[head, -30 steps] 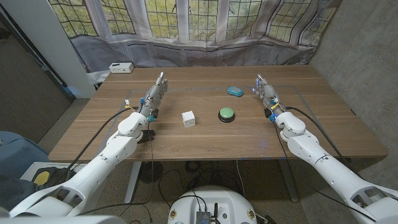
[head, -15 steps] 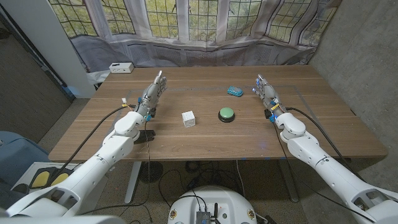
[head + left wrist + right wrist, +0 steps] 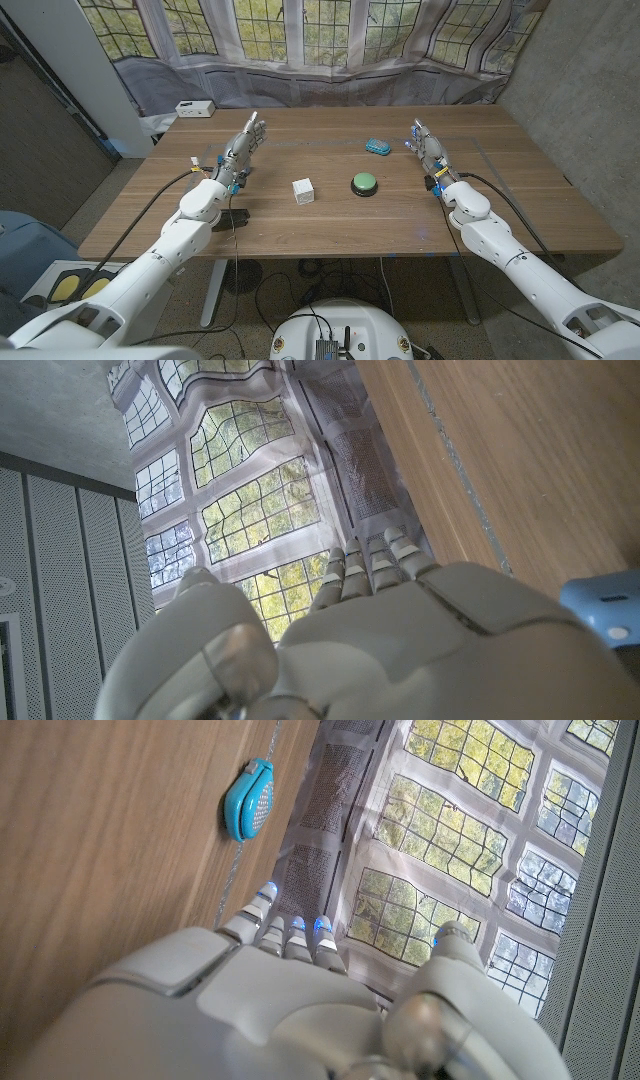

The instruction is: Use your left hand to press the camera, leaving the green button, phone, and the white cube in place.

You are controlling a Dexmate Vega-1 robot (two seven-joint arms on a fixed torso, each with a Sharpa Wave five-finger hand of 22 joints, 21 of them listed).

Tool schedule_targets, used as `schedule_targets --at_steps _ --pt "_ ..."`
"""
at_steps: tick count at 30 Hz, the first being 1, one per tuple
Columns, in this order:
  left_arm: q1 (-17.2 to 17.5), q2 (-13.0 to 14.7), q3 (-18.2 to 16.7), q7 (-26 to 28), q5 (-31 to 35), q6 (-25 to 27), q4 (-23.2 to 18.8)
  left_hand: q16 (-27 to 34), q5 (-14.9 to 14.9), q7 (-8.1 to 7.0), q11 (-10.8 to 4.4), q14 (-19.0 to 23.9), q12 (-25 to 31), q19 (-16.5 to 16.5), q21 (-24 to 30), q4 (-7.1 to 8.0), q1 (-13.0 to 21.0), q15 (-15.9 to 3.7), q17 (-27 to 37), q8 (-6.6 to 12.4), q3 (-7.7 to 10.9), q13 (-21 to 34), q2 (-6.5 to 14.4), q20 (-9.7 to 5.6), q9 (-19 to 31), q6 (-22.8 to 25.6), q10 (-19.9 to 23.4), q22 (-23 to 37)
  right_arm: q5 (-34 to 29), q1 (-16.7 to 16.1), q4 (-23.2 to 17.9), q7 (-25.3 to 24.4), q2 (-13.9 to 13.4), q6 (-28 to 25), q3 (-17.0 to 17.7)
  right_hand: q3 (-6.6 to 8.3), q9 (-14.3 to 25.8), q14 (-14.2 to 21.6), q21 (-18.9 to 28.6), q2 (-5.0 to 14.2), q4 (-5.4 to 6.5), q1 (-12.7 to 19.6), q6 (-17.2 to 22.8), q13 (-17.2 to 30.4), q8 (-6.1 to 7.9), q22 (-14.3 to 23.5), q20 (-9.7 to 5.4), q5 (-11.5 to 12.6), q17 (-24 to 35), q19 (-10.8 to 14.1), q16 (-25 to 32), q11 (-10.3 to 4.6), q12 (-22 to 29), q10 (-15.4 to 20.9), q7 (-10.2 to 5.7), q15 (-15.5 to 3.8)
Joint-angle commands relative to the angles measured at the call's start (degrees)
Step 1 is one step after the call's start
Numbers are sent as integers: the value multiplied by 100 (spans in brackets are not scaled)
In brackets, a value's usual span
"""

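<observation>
A white cube (image 3: pixel 303 190) stands mid-table with a green button (image 3: pixel 365 184) to its right. Farther back lies a small teal oval device (image 3: pixel 377 146), which also appears in the right wrist view (image 3: pixel 252 799). A small black object (image 3: pixel 237 217) lies near the front edge, beside my left forearm. My left hand (image 3: pixel 240 152) hovers over the table's left part, fingers straight and apart, holding nothing; in the left wrist view (image 3: pixel 400 630) it points past the far table edge. My right hand (image 3: pixel 428 148) is open to the right of the teal device.
A white box (image 3: pixel 194 108) sits at the table's (image 3: pixel 330 235) far left corner. A curtain with a window print (image 3: pixel 330 40) hangs behind the table. Cables run along both forearms and over the front edge.
My left hand and forearm have shifted slightly to the left, away from the cube. The right arm and the objects have not moved.
</observation>
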Motion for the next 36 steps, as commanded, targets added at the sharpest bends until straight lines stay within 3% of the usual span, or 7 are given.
schedule_targets --at_steps 1,17,36 --pt "186 208 -142 124 55 -32 -226 32 3 60 11 58 34 10 14 -35 79 -2 32 38 -8 23 -1 39 20 38 78 18 -52 -46 -55 -116 40 36 2 2 11 -22 -39 -9 36 -53 59 24 17 10 35 21 30 6 9 36 10 48 6 31" --pt "359 499 -291 183 251 -154 -404 40 -7 46 12 218 42 82 -2 -54 113 9 33 25 8 26 28 152 22 155 206 20 -56 14 100 -54 122 106 -40 5 11 15 -57 0 30 -51 97 25 20 11 58 24 30 30 8 42 11 93 6 41" --pt "454 666 -469 298 472 -433 -328 34 -18 28 -5 353 63 173 -14 -77 147 -6 33 24 17 30 38 201 25 305 377 21 -134 -30 -151 -215 46 -91 -61 13 11 46 -76 14 20 -39 122 27 16 12 74 26 29 57 2 46 2 122 3 35"
